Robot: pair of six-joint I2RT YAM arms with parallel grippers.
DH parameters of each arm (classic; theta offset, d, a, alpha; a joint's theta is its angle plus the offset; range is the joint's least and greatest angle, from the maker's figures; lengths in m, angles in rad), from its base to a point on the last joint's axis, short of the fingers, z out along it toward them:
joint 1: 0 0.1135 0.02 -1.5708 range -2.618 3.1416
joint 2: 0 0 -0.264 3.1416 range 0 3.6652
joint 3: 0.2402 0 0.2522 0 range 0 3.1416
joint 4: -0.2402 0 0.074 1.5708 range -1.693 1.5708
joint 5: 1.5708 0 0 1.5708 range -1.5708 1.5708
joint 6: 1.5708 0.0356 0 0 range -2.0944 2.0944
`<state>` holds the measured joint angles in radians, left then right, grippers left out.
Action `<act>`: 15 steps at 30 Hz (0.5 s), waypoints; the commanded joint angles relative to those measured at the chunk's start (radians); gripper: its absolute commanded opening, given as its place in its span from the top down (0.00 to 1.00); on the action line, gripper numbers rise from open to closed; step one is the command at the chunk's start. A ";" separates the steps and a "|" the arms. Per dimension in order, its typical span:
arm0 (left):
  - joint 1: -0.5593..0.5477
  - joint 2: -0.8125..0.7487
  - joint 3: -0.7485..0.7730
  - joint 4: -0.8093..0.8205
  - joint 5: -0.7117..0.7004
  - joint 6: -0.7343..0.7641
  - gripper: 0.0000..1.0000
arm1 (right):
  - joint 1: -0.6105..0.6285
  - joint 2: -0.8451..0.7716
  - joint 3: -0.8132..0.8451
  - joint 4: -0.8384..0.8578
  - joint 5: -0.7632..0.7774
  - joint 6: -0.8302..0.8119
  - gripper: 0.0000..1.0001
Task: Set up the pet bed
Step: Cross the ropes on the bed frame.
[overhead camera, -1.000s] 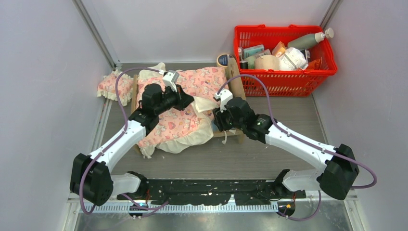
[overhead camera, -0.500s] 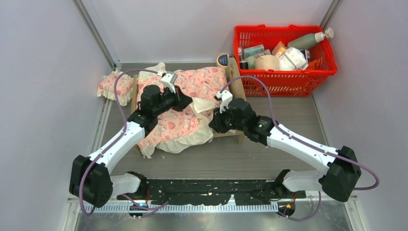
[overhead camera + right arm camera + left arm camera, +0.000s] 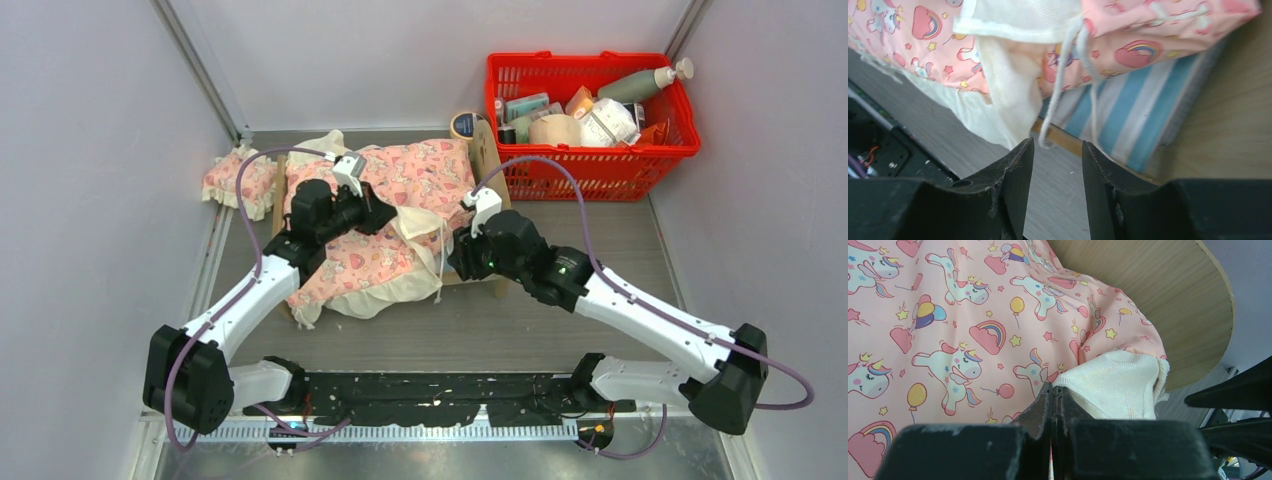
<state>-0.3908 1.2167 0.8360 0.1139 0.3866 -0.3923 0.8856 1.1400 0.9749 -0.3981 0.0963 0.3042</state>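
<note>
1. Pet bed (image 3: 488,170) sits mid-worktop (image 3: 560,260), with the blanket (image 3: 400,190) bunched over it.
2. Left claw (image 3: 1052,395) is pinched shut on a blanket fold.
3. Right claw (image 3: 1055,145) is part-open and empty at the bed's near corner.
4. Step looks like spreading the blanket; next move likely needs the right claw to grip the frill and pull it flat.

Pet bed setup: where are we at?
Done: striped mattress sits in the pet bed frame, and the unicorn blanket lies over it. In hand: left gripper is shut at the blanket's cream frill; right gripper hangs open by the bed's side rail, holding nothing. Left: blanket is bunched and folded back, so it needs spreading; the pink frilled pillow lies beside the bed, not on it.
</note>
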 commanded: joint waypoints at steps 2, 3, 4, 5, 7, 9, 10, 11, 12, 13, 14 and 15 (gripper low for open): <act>0.013 -0.020 0.009 0.009 0.012 0.003 1.00 | -0.018 -0.043 0.064 -0.058 0.195 -0.119 0.53; 0.013 -0.018 0.011 0.006 0.015 0.003 1.00 | -0.021 -0.037 0.052 -0.045 0.206 -0.137 0.53; 0.015 -0.016 0.012 0.006 0.017 0.003 1.00 | -0.025 -0.033 0.045 -0.014 0.206 -0.148 0.53; 0.015 -0.015 0.013 0.007 0.019 0.003 1.00 | -0.027 -0.019 0.034 0.002 0.200 -0.170 0.53; 0.018 -0.011 0.012 0.008 0.020 0.001 1.00 | -0.031 0.009 0.014 0.055 0.202 -0.186 0.53; 0.023 -0.007 0.011 0.009 0.022 -0.004 1.00 | -0.034 0.037 -0.002 0.102 0.194 -0.194 0.53; 0.025 -0.007 0.011 0.008 0.024 -0.006 1.00 | -0.035 0.045 -0.007 0.133 0.196 -0.194 0.53; 0.028 -0.006 0.010 0.009 0.024 -0.008 1.00 | -0.036 0.059 -0.020 0.153 0.199 -0.193 0.53; 0.030 -0.004 0.009 0.008 0.025 -0.011 1.00 | -0.036 0.066 -0.035 0.196 0.198 -0.192 0.53; 0.031 -0.003 0.010 0.010 0.026 -0.013 1.00 | -0.037 0.077 -0.041 0.217 0.194 -0.188 0.53; 0.032 -0.001 0.009 0.012 0.029 -0.014 1.00 | -0.037 0.084 -0.048 0.256 0.181 -0.185 0.52; 0.033 0.001 0.010 0.011 0.031 -0.015 1.00 | -0.037 0.100 -0.050 0.273 0.172 -0.183 0.52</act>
<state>-0.3702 1.2171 0.8360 0.1104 0.3977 -0.3943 0.8532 1.2140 0.9421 -0.2920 0.2676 0.1356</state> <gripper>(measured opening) 0.008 0.475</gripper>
